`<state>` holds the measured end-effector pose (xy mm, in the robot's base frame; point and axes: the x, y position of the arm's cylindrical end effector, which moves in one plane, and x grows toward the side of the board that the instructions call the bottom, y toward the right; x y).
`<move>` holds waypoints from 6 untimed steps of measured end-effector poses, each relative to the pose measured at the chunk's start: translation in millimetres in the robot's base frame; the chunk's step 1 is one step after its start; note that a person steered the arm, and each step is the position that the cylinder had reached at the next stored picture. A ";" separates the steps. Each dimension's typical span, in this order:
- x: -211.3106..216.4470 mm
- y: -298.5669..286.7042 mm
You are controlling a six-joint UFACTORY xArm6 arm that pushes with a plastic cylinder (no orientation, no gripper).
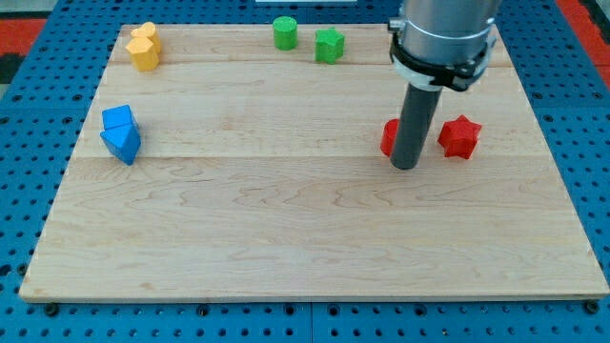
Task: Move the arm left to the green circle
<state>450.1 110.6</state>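
Camera view, only one. Pale wooden counter (286, 238) fills most of the frame, sitting on a blue perforated base w/ red patches at the top corners.

The arm comes in from the view's top right: grey metal cylinder w/ a black clamp ring, then a straight dark rod going down. The rod's lower end, my tip (406, 167), rests on the counter right of centre. No claw on this rig, just the rod, so nothing to call spread or pressed together.

Tip vs blocks: a red block (389, 136) sits just left of the rod and is partly hidden behind it, shape not clear; whether it touches the rod can't be told. A red star-shaped block (459, 136) lies just right of the rod, small gap showing.

Task's thing: the green round block (cylinder, circle from above) (284, 32) is near the counter's top edge, about mid-width, well apart from the tip, up and to the view's left of it. Just right of it, not touching, a green block w/ faceted sides (330, 45).

Top-left corner: yellow block (144, 48), lobed outline, exact shape unclear. Left edge, mid-height: blue block (121, 133), angular, looks like stacked wedge shapes.
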 end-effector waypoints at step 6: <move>-207.1 -222.9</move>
<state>243.0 -112.3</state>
